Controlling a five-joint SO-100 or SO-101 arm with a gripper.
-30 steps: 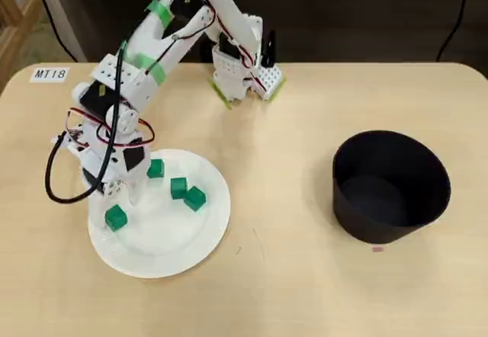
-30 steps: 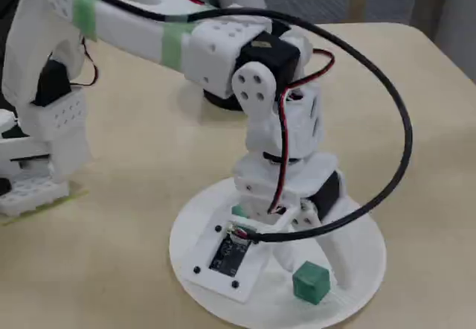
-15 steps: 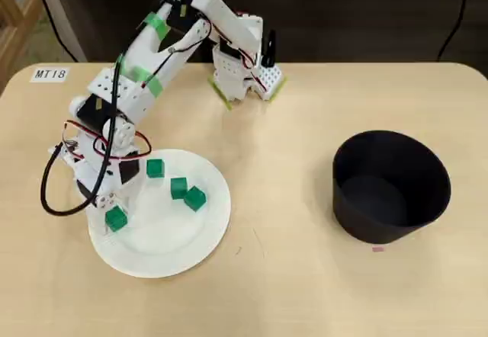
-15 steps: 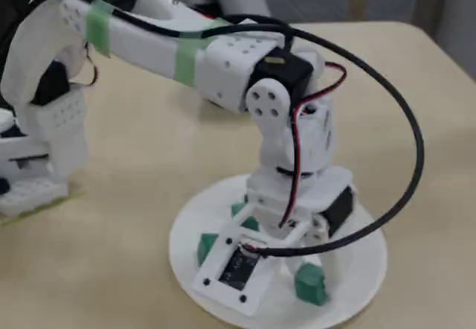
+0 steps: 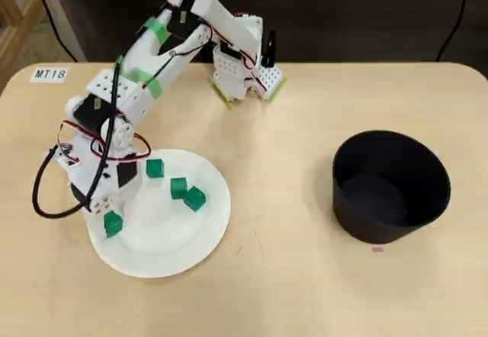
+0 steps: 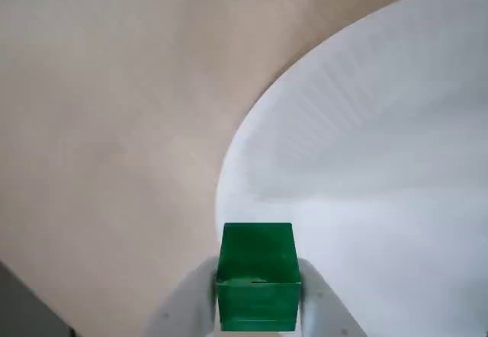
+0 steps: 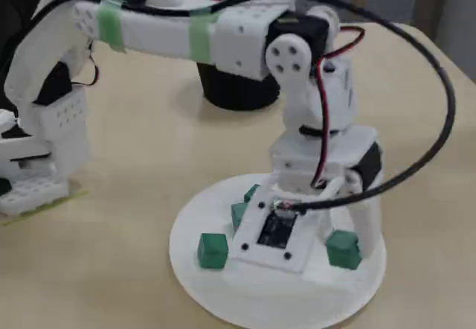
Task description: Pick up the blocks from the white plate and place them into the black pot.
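Several small green blocks lie on the white plate (image 5: 171,239). Three of them (image 5: 155,168) (image 5: 178,188) (image 5: 194,198) sit loose near its middle. The fourth block (image 5: 113,223) is at the plate's left rim, between the white fingers of my gripper (image 5: 112,221). In the wrist view this block (image 6: 257,274) fills the gap, touched on both sides by the fingers of the gripper (image 6: 258,306), above the plate (image 6: 381,162). The fixed view shows the same block (image 7: 342,248) held low over the plate (image 7: 223,299). The black pot (image 5: 381,232) stands far right, with no block visible inside.
The arm's base (image 5: 244,74) is clamped at the table's far edge. A black cable (image 5: 42,200) loops off the wrist, left of the plate. A label (image 5: 50,73) lies at the far left corner. In the fixed view the pot (image 7: 230,94) shows behind the arm.
The wrist has stayed near the plate's left rim in the overhead view. The fingers came down around the outer block and shut on it, and it shifted slightly outward.
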